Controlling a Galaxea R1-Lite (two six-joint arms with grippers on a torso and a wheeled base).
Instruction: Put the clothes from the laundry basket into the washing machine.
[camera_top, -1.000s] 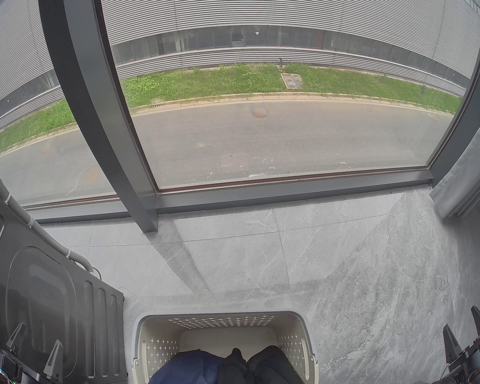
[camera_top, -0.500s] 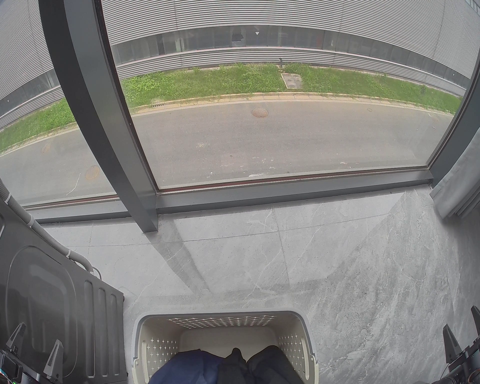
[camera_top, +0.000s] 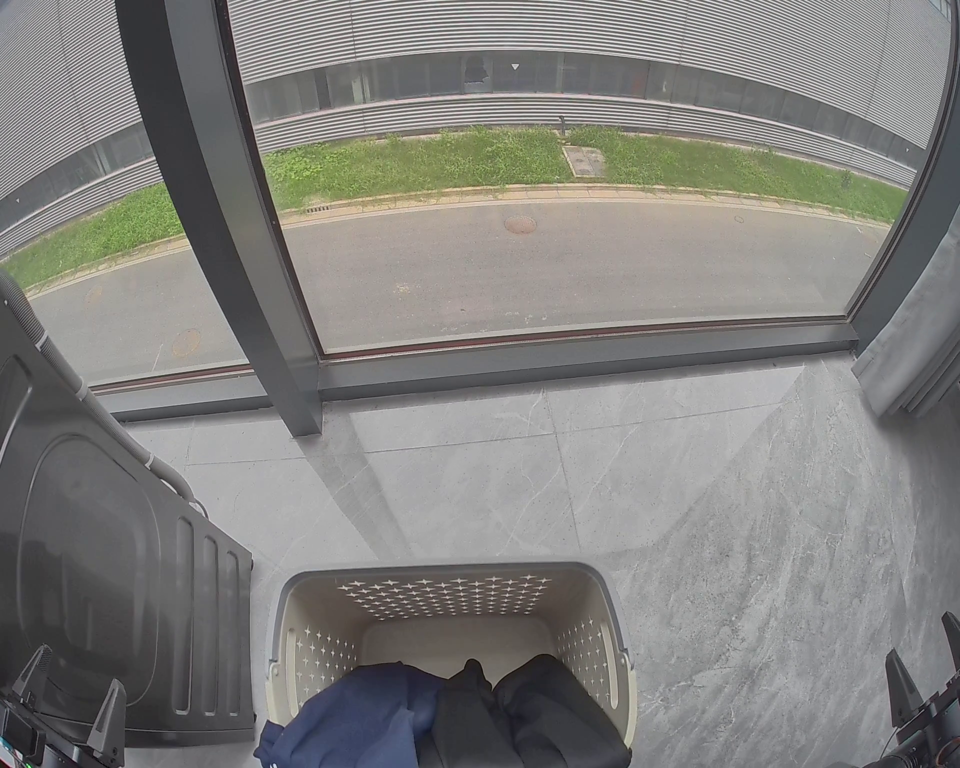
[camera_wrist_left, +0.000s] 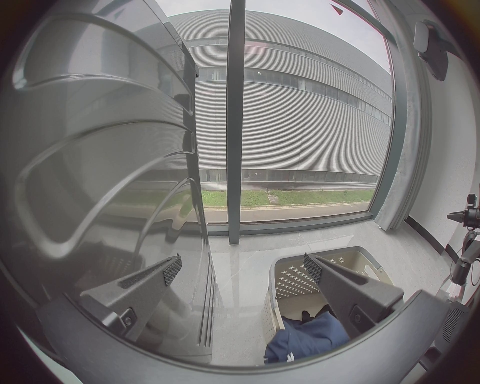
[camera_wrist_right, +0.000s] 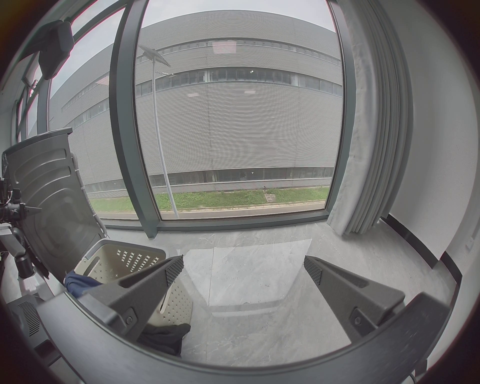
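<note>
In the head view the whole picture has shifted, so the camera has moved and the things have not. More of the laundry basket (camera_top: 440, 575) and its clothes now shows, which suits a first grab. The basket stands on the floor at near centre, mouth up, just right of the washing machine (camera_top: 100, 600); its long axis seems to run left-to-right. A blue garment (camera_top: 360, 715) lies left of a dark garment (camera_top: 545, 710). In the left wrist view the left end effector (camera_wrist_left: 241, 261) is spread wide, holding nothing. In the right wrist view the right end effector (camera_wrist_right: 242, 262) is likewise.
</note>
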